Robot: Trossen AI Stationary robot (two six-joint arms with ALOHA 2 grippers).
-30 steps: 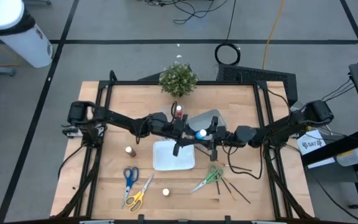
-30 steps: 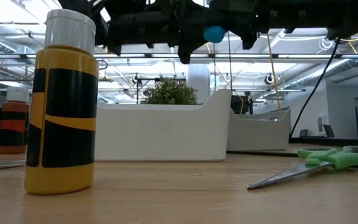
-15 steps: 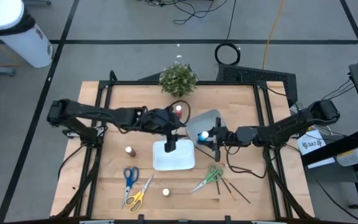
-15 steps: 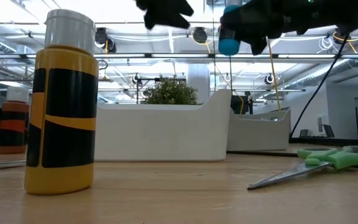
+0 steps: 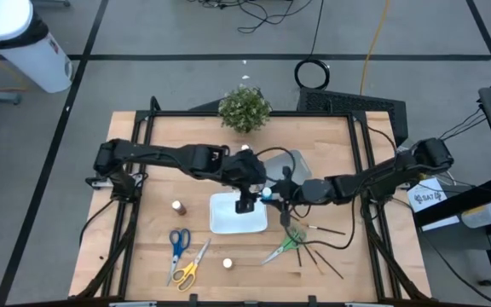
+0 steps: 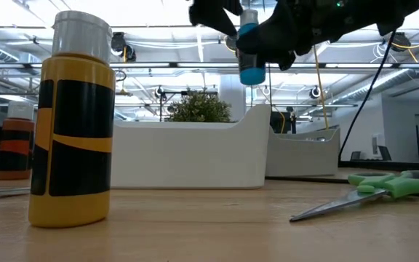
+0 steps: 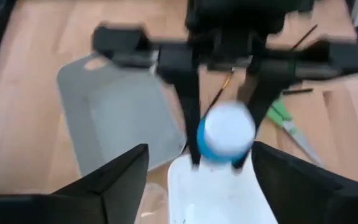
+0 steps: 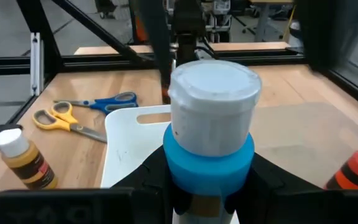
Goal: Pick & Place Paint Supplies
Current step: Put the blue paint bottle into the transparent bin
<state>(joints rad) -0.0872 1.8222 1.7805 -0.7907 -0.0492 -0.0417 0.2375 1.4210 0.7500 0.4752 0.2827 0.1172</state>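
Blue paint bottle (image 8: 211,134): clamped in the right gripper (image 5: 271,194), aloft over the white tray (image 5: 228,220); label hidden by the fingers.
Left gripper (image 7: 197,180): fingers spread, empty, facing the bottle just ahead, blurred in its wrist view.
Grey tray (image 7: 114,112): just behind the right gripper.
Green scissors (image 5: 285,246), brushes (image 5: 318,258): on the table nearby.
Yellow-labelled bottle (image 6: 75,120): blocks the low view's left.

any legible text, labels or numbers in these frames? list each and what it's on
White tag off the table's right edge: dark print, too small to read.
Yellow bottle with black bands: no lettering visible.
Blue bottle held by the right gripper: no readable label.
Nothing else carries readable text.
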